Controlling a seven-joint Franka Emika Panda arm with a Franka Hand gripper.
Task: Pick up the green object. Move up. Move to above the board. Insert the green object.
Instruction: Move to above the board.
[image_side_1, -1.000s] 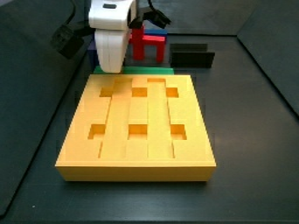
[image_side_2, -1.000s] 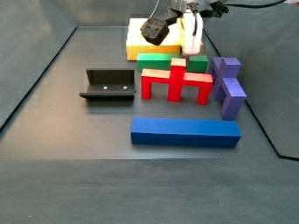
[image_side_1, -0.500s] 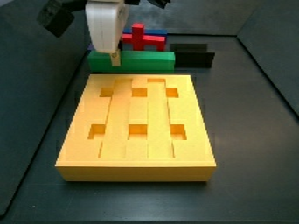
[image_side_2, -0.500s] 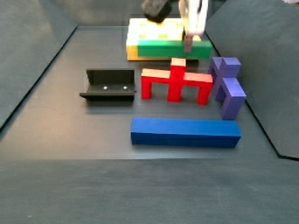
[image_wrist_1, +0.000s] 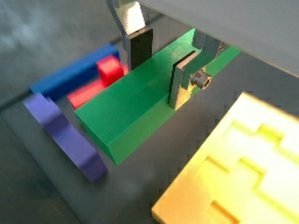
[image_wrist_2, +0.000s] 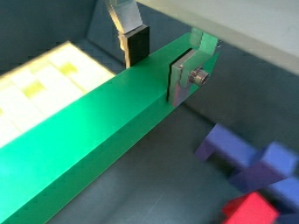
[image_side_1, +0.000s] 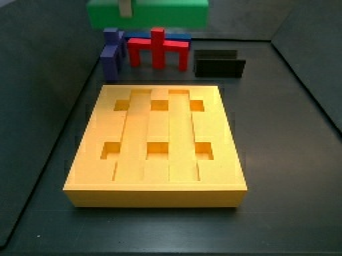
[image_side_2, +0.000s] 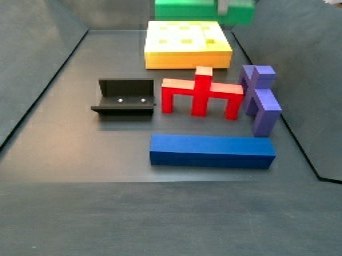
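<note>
The green object (image_wrist_1: 140, 101) is a long green bar held across its width between my gripper's (image_wrist_1: 162, 63) two fingers, in both wrist views (image_wrist_2: 105, 122). The gripper (image_wrist_2: 159, 59) is shut on it. In both side views the bar (image_side_1: 147, 14) hangs high in the air at the upper edge, behind the far end of the board (image_side_1: 158, 140), and the gripper itself is mostly cut off there. The bar also shows in a side view (image_side_2: 194, 8). The yellow-orange board with six square holes lies flat on the floor (image_side_2: 187, 45), and in the wrist views it lies below and to one side of the bar (image_wrist_1: 239, 175).
A red cross-shaped piece (image_side_2: 203, 92), purple blocks (image_side_2: 261, 98) and a long blue block (image_side_2: 211, 150) stand on the floor beyond the board. The dark fixture (image_side_2: 123, 98) stands nearby, also in a side view (image_side_1: 218, 62). Dark walls ring the floor.
The gripper has risen with the green bar in it, from floor level behind the board to the upper edge of the side views. The red and purple pieces behind are now uncovered.
</note>
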